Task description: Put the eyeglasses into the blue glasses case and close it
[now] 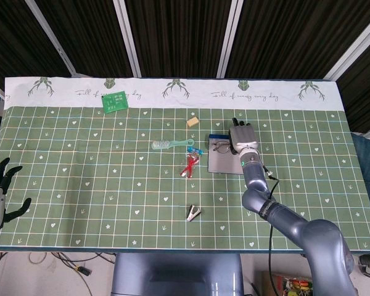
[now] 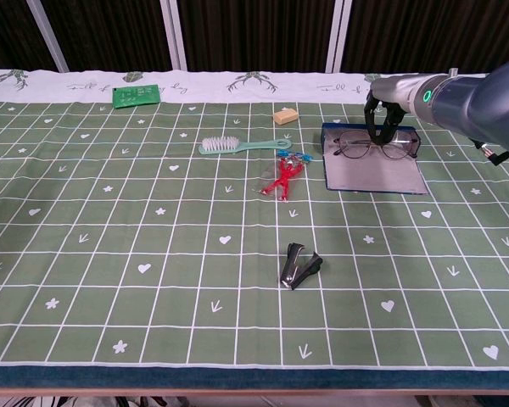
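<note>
The open blue glasses case (image 2: pixel 375 174) lies at the right middle of the table, grey inside facing up, its blue tray (image 2: pixel 412 136) at the far side. It also shows in the head view as the case (image 1: pixel 223 163). The thin-framed eyeglasses (image 2: pixel 354 147) hang just over the case's far part, lenses toward the chest camera. My right hand (image 2: pixel 383 114) reaches down from behind and pinches them near the bridge. From above, the right hand (image 1: pixel 242 138) covers part of the eyeglasses (image 1: pixel 221 147). My left hand (image 1: pixel 0 191) rests off the table's left edge, fingers spread, holding nothing.
A red and blue clip toy (image 2: pixel 282 175) lies just left of the case, with a teal brush (image 2: pixel 233 145) and a tan block (image 2: pixel 285 115) beyond it. A black staple remover (image 2: pixel 299 265) sits nearer the front. A green circuit board (image 2: pixel 136 94) lies at the far left.
</note>
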Motion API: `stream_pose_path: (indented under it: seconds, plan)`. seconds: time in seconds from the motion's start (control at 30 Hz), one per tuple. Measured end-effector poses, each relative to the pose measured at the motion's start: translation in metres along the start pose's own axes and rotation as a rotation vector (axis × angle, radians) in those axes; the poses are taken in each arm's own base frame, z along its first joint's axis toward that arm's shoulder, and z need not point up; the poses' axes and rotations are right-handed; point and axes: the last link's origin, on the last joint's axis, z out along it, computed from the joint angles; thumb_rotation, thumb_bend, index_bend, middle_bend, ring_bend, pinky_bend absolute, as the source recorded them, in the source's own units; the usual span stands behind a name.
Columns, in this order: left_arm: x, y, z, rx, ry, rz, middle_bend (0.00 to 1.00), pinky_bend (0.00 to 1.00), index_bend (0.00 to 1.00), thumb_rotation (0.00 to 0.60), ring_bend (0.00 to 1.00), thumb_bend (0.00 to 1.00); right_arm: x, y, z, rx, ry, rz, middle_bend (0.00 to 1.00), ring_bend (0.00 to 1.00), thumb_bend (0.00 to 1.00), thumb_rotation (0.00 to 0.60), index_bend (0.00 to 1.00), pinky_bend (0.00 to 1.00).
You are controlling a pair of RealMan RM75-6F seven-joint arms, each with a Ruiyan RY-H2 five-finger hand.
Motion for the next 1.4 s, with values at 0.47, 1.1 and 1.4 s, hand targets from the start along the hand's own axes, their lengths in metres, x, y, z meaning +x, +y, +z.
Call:
stream_pose_path:
  seconds: [0.47,1.1,1.4]
  plan:
    - [0.0,0.0,0.0,0.003,-0.002,0.001,0.0,0.0,0.17,0.6,0.0,0.27,0.002,-0.002,-0.005,0.006,0.004,0.014,0.06,0.13,0.41,0.6,0.24,0.2]
    - [-0.002,0.002,-0.001,0.005,-0.002,0.003,0.0,0.0,0.17,0.6,0.0,0.28,-0.009,0.005,-0.082,0.133,0.069,0.034,0.21,0.22,0.39,0.6,0.12,0.21]
    - [-0.002,0.002,-0.001,0.007,0.0,0.0,0.0,0.0,0.17,0.6,0.0,0.28,-0.018,0.014,-0.098,0.128,0.041,-0.032,0.48,0.53,0.39,0.6,0.08,0.61]
